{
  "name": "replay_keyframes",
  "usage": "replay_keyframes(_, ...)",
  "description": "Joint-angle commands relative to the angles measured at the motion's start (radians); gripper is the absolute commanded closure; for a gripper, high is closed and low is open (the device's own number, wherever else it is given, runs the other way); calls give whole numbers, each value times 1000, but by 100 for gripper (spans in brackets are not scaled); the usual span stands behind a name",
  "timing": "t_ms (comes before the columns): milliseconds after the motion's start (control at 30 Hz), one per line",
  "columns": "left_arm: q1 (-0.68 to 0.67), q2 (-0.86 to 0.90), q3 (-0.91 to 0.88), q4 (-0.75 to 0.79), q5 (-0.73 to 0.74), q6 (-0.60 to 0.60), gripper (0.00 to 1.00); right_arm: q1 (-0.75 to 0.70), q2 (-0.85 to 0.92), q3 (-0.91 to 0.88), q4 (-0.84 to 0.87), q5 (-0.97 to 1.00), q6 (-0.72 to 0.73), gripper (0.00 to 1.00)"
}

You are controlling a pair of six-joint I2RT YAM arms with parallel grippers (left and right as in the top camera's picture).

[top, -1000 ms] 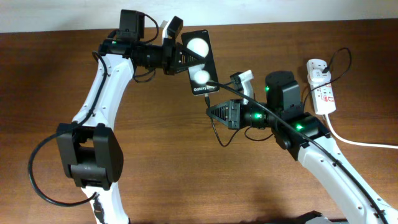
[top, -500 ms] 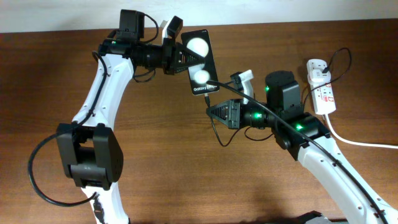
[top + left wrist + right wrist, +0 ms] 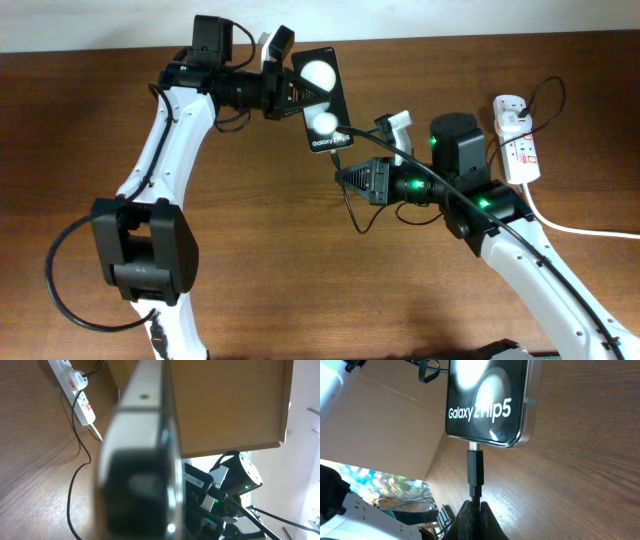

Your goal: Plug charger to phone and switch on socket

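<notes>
The left gripper (image 3: 298, 90) clamps the Galaxy Z Flip5 phone (image 3: 322, 100) near the table's 12 o'clock. The right gripper (image 3: 473, 508) pinches the charger (image 3: 474, 467) behind its plug, whose tip meets the phone's edge at 6 o'clock. The socket (image 3: 517, 138) lies at 3 o'clock.

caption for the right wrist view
Right gripper holds thin black charger connector at the port of the glossy black smartphone
</notes>
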Motion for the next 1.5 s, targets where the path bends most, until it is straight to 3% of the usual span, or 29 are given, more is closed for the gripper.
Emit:
replay_keyframes(0,-4,-29,11,-1,42,-6,100,-18,3,-5,7,20,4,96)
replay_keyframes(1467,-31,-29,11,10,31,-6,100,-16,4,-5,48,18,16,96)
